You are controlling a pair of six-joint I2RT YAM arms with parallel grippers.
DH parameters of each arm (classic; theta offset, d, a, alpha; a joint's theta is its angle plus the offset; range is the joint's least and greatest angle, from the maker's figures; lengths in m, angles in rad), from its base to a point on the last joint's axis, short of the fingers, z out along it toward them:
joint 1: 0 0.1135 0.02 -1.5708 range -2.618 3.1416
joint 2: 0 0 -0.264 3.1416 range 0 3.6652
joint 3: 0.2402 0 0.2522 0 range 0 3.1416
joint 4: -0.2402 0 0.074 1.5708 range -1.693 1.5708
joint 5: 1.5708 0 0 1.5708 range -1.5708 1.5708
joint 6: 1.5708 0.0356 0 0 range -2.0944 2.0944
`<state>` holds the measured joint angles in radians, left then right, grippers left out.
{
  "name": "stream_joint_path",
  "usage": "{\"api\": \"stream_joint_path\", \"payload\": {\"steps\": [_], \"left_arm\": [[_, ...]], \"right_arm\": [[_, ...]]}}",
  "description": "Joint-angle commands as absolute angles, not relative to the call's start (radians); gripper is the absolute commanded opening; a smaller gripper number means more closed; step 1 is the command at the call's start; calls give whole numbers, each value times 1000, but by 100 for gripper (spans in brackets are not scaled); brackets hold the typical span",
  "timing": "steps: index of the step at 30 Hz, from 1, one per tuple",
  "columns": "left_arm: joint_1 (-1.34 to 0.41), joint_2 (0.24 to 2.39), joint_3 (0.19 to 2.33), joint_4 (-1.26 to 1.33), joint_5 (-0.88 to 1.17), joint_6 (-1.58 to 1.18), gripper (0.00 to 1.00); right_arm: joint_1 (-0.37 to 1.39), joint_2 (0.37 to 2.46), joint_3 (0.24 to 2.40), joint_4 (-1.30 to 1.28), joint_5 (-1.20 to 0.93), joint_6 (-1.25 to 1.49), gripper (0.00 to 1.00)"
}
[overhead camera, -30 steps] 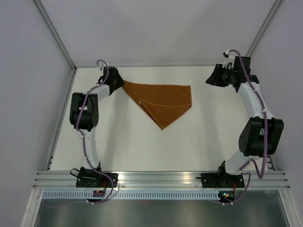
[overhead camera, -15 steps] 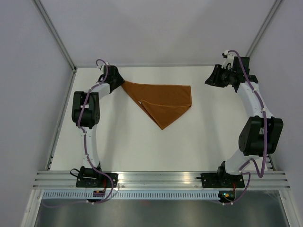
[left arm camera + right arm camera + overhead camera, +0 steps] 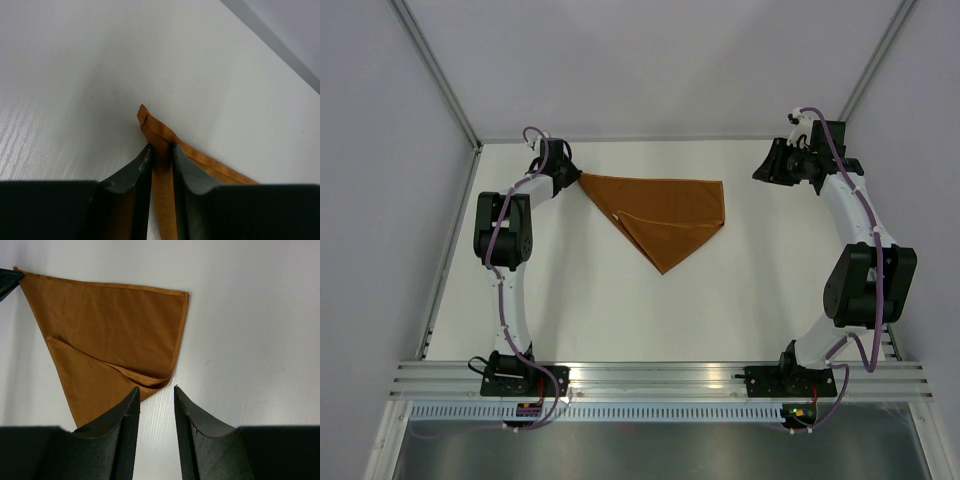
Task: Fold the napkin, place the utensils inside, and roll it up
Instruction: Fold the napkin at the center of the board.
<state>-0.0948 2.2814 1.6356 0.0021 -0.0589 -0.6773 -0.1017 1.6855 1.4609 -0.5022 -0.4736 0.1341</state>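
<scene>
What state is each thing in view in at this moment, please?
napkin: folded over into an uneven four-sided shape, lying flat, one corner pinched.
left claw: shut on that napkin corner.
right claw: narrowly open, empty, apart from the napkin.

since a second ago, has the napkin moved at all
No. In the top view the napkin keeps the same place against the far edge of the table, its left corner pinched in the left gripper.
</scene>
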Motion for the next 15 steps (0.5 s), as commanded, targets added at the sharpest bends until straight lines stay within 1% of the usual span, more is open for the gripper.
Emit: {"api": "stream_joint_path", "payload": {"steps": [1,2,4,5,7,14,15], "left_arm": [[-91,2293,1678,21,-60,-703,24],[-91,2290,1674,32,-49,-698,17],[-91,2287,1671,49,-31,-689,10],[-91,2283,1657,63,-22,-683,5],[-91,2270,1632,101,-5,-678,2],[-92,2204,1511,317,141,-655,2],[-92,2191,1500,351,190,-650,2]], "right_arm": [[-100,1689,1485,-506,-480,140,39],[-98,1689,1485,-506,-480,140,39],[-100,1690,1485,-508,-482,140,39],[-100,1690,1485,-509,-483,140,39],[-97,1690,1486,-509,-486,141,39],[-75,1693,1488,-512,-482,130,39],[-72,1695,1489,-514,-477,129,39]]}}
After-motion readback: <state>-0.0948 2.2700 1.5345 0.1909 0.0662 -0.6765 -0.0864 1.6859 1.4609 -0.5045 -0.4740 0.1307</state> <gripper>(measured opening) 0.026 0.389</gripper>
